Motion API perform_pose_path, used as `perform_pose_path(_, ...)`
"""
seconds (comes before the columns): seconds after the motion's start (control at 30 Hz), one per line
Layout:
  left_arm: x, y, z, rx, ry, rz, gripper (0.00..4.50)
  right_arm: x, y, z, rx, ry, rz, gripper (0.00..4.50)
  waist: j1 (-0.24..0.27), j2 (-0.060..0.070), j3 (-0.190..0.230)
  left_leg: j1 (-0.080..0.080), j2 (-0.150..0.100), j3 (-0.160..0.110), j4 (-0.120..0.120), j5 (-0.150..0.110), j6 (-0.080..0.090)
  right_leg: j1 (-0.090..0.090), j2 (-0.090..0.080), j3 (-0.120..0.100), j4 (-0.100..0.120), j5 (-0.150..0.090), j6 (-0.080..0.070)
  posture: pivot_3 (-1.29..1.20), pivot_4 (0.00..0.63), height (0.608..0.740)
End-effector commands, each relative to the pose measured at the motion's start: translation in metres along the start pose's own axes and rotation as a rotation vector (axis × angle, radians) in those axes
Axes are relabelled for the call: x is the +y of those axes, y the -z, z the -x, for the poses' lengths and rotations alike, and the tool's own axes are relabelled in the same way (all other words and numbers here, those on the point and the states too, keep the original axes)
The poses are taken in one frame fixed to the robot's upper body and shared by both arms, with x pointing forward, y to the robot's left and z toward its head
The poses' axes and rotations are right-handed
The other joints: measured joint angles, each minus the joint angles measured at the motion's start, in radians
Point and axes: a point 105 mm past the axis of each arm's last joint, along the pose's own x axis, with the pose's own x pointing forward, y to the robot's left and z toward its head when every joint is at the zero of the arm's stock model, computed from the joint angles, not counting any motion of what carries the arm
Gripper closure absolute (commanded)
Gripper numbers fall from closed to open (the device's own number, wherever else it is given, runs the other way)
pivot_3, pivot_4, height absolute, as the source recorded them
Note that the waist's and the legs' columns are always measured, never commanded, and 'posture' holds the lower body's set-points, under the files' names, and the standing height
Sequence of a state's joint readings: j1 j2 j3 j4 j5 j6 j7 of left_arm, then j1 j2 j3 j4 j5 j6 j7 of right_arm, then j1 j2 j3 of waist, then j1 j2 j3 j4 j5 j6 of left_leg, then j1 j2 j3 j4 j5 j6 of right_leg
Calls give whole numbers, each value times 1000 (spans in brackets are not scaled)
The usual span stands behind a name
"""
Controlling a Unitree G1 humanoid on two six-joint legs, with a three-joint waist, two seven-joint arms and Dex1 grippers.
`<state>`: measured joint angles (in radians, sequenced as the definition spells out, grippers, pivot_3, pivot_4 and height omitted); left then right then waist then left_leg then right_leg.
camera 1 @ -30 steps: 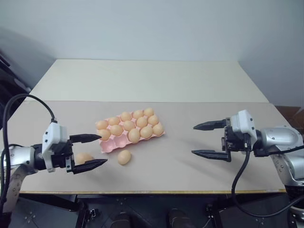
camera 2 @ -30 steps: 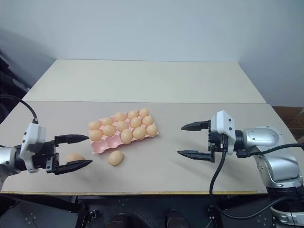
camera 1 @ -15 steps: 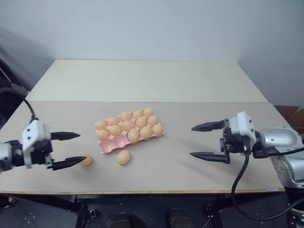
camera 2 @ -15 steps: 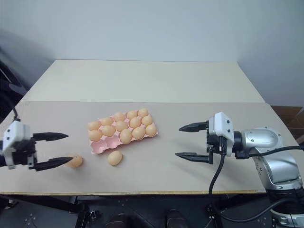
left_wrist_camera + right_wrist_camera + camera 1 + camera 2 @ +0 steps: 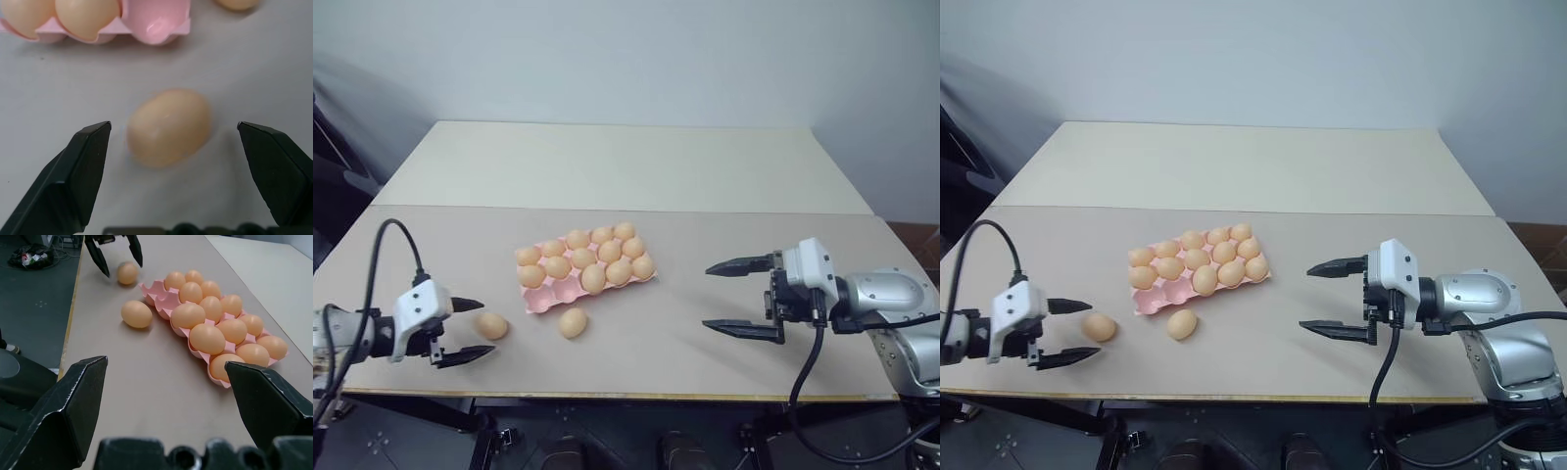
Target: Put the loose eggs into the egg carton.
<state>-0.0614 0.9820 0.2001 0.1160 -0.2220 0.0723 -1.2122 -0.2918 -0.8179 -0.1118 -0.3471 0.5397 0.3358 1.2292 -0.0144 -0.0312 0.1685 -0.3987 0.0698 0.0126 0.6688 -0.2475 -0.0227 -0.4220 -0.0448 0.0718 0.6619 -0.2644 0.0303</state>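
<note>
Left claw (image 5: 468,331) spread wide, flanking a loose egg (image 5: 491,325) without touching. Second egg (image 5: 573,322) just beside egg carton (image 5: 540,299). Right claw (image 5: 736,297) released, empty.

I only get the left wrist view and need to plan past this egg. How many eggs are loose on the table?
Observer: Two. The egg at the tips of the left tool, and a second egg lying just off the carton's near edge.
Operator: Is there room for both?
Observer: It looks so. The carton seems to have two empty cups, both at its near left corner.
Operator: Is the right tool free?
Observer: Yes. The right tool hovers open and empty, to the right of the carton.
</note>
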Motion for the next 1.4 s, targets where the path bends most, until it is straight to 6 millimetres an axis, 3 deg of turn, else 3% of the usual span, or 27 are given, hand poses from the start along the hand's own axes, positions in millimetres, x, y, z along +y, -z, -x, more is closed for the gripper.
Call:
perform_pose_path(0.03,10,0,-7,8,-48,-32,183,0,-14,4,-31,13,52,12,1,0,0,0,0,0,0,0,0,0,0,0,0,0,0,0,150,740)
perform_pose_path(0.1,11,0,-10,10,-44,-41,603,-1,-14,4,-31,16,54,0,1,0,0,0,0,0,0,0,0,0,0,0,0,0,0,0,150,740)
perform_pose_path(0.27,12,-6,-8,-15,-30,-57,2291,-1,-15,5,-34,24,54,0,0,0,0,0,0,0,0,0,0,0,0,0,1,0,0,0,150,740)
perform_pose_path(0.33,11,-9,-5,-26,-18,-62,2651,-1,-15,5,-35,26,54,0,0,0,0,0,0,0,0,0,0,0,0,0,0,0,0,0,150,740)
perform_pose_path(0.43,8,-21,4,-75,30,-52,2706,-1,-15,5,-36,29,53,0,0,0,0,0,0,0,0,0,0,0,0,0,0,0,0,0,150,740)
perform_pose_path(0.57,9,-65,20,-270,99,-56,2706,-2,-16,4,-40,35,53,0,0,0,0,0,0,0,0,0,0,0,0,0,1,0,0,0,150,740)
perform_pose_path(0.67,9,-91,15,-390,125,-60,2706,-2,-15,2,-41,35,55,0,7,0,0,0,0,0,1,0,0,1,0,-1,1,0,0,0,150,740)
perform_pose_path(0.8,9,-114,-18,-461,138,-71,2706,-4,-16,0,-46,37,61,0,7,0,0,0,0,-1,2,0,0,1,0,-1,1,0,0,0,150,740)
perform_pose_path(1.07,10,-113,-66,-402,163,-109,2706,-1,-19,-1,-42,45,75,0,-3,0,0,-2,0,-2,6,0,0,1,1,0,1,0,0,0,150,740)
perform_pose_path(1.2,18,-109,-77,-367,123,-117,1471,1,-20,0,-39,60,72,0,0,0,0,-2,0,-2,7,0,0,1,1,0,2,0,0,0,150,740)
perform_pose_path(1.33,19,-111,-73,-380,135,-128,185,2,-21,1,-41,69,70,0,2,0,0,-3,0,-3,7,0,0,1,1,-1,1,0,0,0,150,740)
perform_pose_path(1.4,21,-115,-67,-397,126,-136,33,3,-21,1,-43,72,69,0,1,0,0,-3,0,-3,7,0,0,1,1,-1,2,0,0,0,150,740)
